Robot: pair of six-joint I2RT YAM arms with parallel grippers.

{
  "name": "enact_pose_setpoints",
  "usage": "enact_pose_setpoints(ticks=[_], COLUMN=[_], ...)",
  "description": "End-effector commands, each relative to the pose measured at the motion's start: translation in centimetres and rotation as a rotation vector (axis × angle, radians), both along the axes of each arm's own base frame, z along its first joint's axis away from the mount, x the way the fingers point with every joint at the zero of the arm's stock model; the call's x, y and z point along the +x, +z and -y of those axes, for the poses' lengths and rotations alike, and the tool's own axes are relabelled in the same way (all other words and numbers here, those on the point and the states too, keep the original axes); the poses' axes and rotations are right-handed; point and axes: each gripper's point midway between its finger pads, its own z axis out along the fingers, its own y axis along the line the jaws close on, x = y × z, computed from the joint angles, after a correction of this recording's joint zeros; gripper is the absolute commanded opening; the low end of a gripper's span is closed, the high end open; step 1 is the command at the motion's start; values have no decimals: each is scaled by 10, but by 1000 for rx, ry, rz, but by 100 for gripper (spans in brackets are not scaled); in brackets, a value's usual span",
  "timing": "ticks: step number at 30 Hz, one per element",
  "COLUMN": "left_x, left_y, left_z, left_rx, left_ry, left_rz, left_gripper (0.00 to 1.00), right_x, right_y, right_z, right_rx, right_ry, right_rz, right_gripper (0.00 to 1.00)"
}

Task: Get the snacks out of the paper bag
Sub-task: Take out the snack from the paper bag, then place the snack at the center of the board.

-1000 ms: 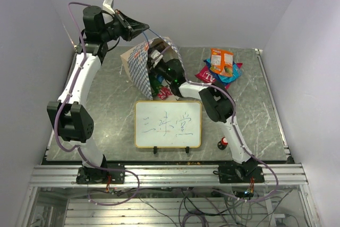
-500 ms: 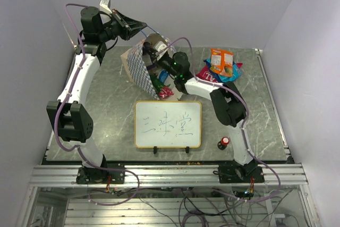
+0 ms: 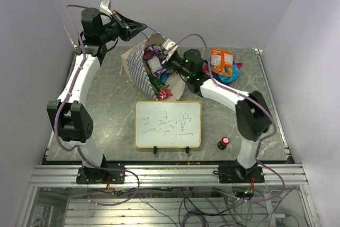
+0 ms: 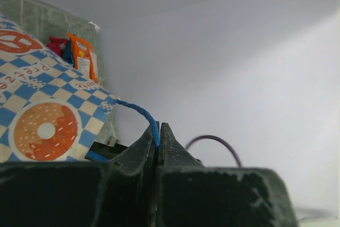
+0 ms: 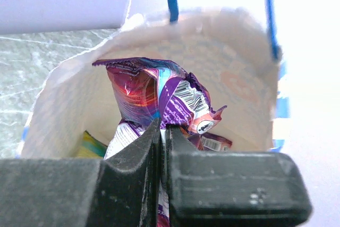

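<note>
Left side: my left end effector (image 4: 159, 127) is closed tight on the thin blue cord handle (image 4: 139, 111) of the tall tan kraft paper bag with the blue-white checkered band (image 3: 137, 70). It holds the bag tipped at the back left of the grey marbled counter (image 3: 106, 110). The cord is thin and limp and the paper is light and creases easily. I judge this hold good only for steadying, since a hard pull could tear or fold the bag.

Middle: my right end effector (image 5: 162, 126) is at the bag mouth, fingers pinched together on the crinkled purple-and-red foil packet (image 5: 151, 91). The grip is on its crumpled middle part, and much of the packet hangs below the fingers, inside the opening.

Handling call: the foil is slick, very light and soft. An edge or seam pinch is the right spot; squeezing the body risks slipping or crushing the contents.

A yellow-green packet (image 5: 93, 144) lies low in the bag. A small red wrapper (image 3: 164, 93) sits at the bag's near edge, and I can't tell if it is in or out.

Right side: an orange foil packet (image 3: 221, 59) lies on top of a red packet (image 3: 206, 76) and a blue packet (image 3: 231, 73) on the counter, outside the bag.
</note>
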Motion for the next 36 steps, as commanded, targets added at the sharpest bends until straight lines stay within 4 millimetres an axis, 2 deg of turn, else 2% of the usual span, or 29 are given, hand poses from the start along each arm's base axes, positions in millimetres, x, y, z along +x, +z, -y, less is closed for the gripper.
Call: enact_pose_setpoints(ticks=[1, 6, 11, 13, 15, 17, 18, 20, 21, 23, 26, 28, 30, 36], left_x=[2, 1, 3, 5, 6, 7, 6, 6, 5, 4, 2, 1, 1, 1], left_y=[-9, -27, -27, -30, -33, -36, -37, -38, -39, -43, -45, -47, -47, -41], left_z=[-7, -9, -9, -10, -10, -10, -10, -10, -10, -10, -10, -9, -9, -7], left_rx=[16, 29, 33, 46, 48, 46, 47, 53, 61, 79, 85, 87, 91, 96], left_ry=[27, 41, 46, 47, 48, 50, 47, 45, 44, 42, 35, 29, 26, 14], left_rz=[8, -42, -46, -51, -60, -67, -71, -76, -77, -83, -93, -98, -99, -69], left_gripper=[7, 7, 7, 7, 7, 7, 7, 7, 7, 7, 7, 7, 7, 7], right_x=[-38, -62, -91, -103, -106, -103, -97, -85, -78, -67, -60, -61, -61, -70], right_y=[55, 72, 83, 100, 109, 115, 116, 115, 113, 99, 55, 13, -22, -106], right_z=[26, 64, 97, 118, 139, 168, 189, 237, 270, 337, 395, 418, 430, 457], right_rx=[-28, -41, -96, -89, -105, -101, -77, 40, 116, 264, 378, 403, 412, 572], right_ry=[20, -74, -118, -171, -242, -363, -457, -658, -773, -971, -1127, -1203, -1235, -1274], right_rz=[52, 36, 36, 68, 60, 35, 11, -58, -104, -218, -405, -553, -663, -895], right_gripper=[0, 0, 0, 0, 0, 0, 0, 0, 0, 0, 0, 0, 0, 0])
